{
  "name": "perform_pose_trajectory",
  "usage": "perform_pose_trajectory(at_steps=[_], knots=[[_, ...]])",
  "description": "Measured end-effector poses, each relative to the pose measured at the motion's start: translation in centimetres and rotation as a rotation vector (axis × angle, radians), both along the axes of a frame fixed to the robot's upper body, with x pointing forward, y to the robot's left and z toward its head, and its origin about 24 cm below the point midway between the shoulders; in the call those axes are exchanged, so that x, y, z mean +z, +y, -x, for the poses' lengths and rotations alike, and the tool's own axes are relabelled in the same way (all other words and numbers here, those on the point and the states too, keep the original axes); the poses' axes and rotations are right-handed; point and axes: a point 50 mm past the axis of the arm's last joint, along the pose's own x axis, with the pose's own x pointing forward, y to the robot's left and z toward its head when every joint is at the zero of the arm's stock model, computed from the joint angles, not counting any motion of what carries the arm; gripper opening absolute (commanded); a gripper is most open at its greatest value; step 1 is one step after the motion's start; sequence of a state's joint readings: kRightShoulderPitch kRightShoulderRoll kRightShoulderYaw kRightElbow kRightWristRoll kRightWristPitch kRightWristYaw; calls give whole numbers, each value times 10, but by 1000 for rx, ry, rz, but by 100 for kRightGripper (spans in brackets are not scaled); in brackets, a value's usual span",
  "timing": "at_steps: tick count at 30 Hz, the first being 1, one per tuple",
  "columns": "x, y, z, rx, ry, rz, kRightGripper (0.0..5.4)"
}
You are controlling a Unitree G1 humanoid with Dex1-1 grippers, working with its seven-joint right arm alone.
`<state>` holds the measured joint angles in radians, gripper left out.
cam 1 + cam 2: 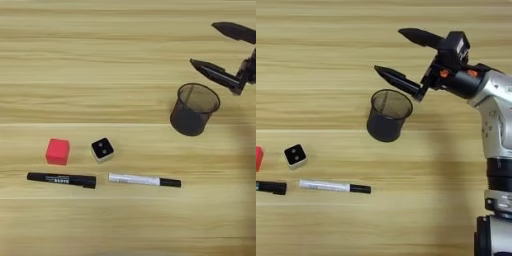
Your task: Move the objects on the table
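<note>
Right gripper (388,52) above mesh cup (387,115), jaws wide apart, empty. On desk (125,60), well left of cup: red cube (57,151), die (102,149) just right of it. Black marker (61,179) and white marker (144,180) lie below them.

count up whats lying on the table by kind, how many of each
markers: 2, an all-black marker and a white-barrelled marker
cubes: 1, the red cube
dice: 1, the die
cups: 1, the dark mesh cup
total: 5
</note>
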<state>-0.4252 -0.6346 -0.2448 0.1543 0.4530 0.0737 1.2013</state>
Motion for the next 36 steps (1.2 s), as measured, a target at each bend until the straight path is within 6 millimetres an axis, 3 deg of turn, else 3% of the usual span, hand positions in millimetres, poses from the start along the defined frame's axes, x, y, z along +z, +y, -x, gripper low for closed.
perform_pose_trajectory(at_steps=[7, 21, 36], knots=[[-13, -12, 1, 36, 55, 36, 535], [-60, -44, 3, 12, 230, 124, 535], [-75, -60, 9, 36, 239, 124, 535]])
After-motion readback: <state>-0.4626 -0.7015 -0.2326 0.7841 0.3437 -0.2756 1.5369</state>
